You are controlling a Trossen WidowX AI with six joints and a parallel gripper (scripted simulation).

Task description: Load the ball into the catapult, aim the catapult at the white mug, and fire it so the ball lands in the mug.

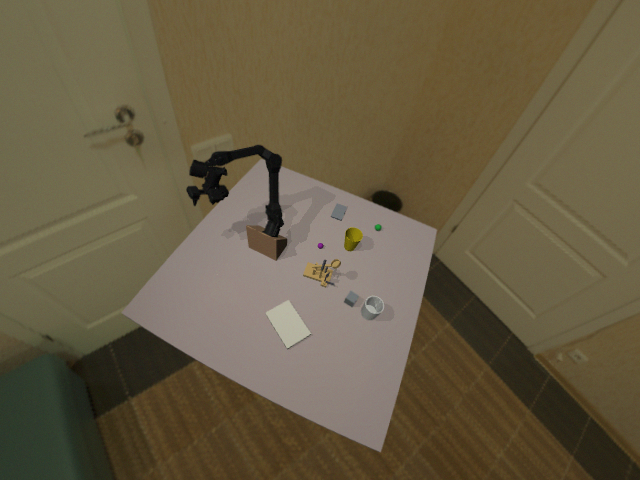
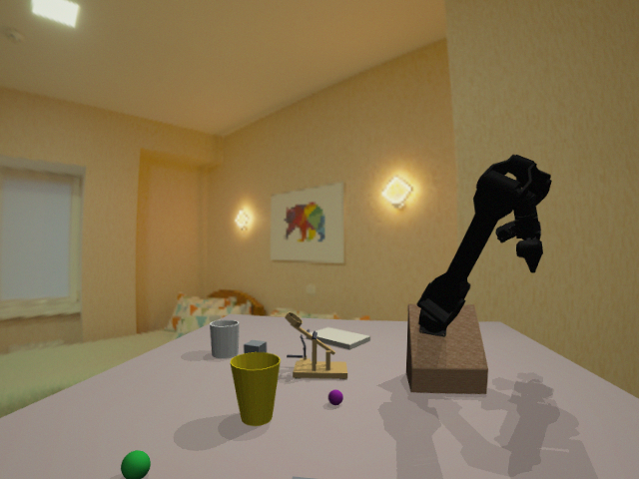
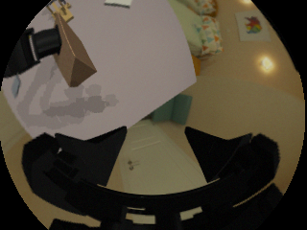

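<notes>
The wooden catapult (image 1: pixel 311 271) (image 2: pixel 320 369) stands mid-table, its arm raised; it shows partly at the top left of the wrist view (image 3: pixel 66 15). No ball is visible in its cup. A purple ball (image 1: pixel 320 245) (image 2: pixel 335 396) lies on the table near the catapult. A green ball (image 1: pixel 378 227) (image 2: pixel 135 464) lies farther off, beyond the yellow cup. The white mug (image 1: pixel 371 310) (image 2: pixel 224 338), greyish in this light, stands upright on the catapult's cup side. My gripper (image 1: pixel 204 200) (image 3: pixel 156 129) is open and empty, high up beyond the table edge on the arm's side, far from all these.
A yellow cup (image 1: pixel 352 240) (image 2: pixel 256 389) stands near the purple ball. A grey-blue block (image 1: pixel 351 298) (image 2: pixel 255 346) sits between catapult and mug. A pale flat book (image 1: pixel 288 324) (image 2: pixel 341 337) and a flat blue-grey piece (image 1: pixel 339 211) (image 3: pixel 15 86) lie apart. The arm stands on a brown block (image 1: pixel 264 243) (image 2: pixel 447 355) (image 3: pixel 74 57).
</notes>
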